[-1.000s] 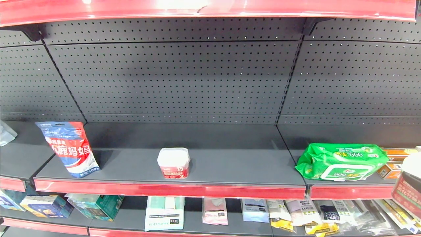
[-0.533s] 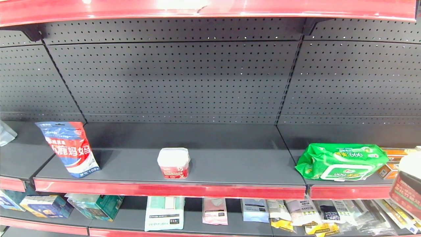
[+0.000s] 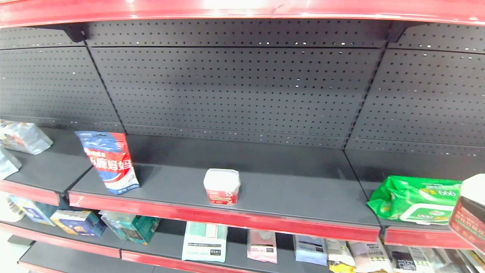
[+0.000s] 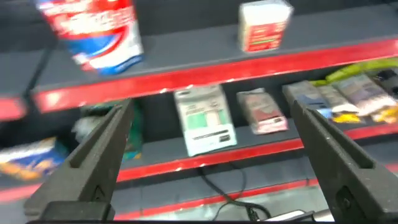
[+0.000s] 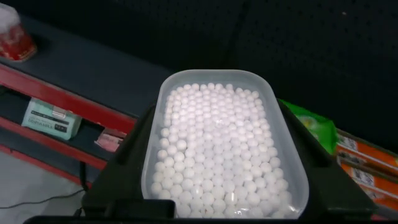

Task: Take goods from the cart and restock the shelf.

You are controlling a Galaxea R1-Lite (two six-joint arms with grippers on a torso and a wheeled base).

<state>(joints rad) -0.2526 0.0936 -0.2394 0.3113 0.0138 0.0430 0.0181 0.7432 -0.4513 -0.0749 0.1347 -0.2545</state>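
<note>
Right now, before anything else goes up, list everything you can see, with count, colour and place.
shelf: one unit, dark grey boards with red front strips, straight ahead
pouch: one, red, white and blue, standing at the left of the middle board
small tub: one, white lid and red label, centre of that board
wipes pack: one, green, lying on the board to the right
silvery bags: at least two, on the board to the left
packets and boxes: many, mixed colours, on the board below
held tub: one, clear, full of white beads, in the right gripper
left gripper: open, empty, facing the shelf
right gripper: shut on the held tub
</note>
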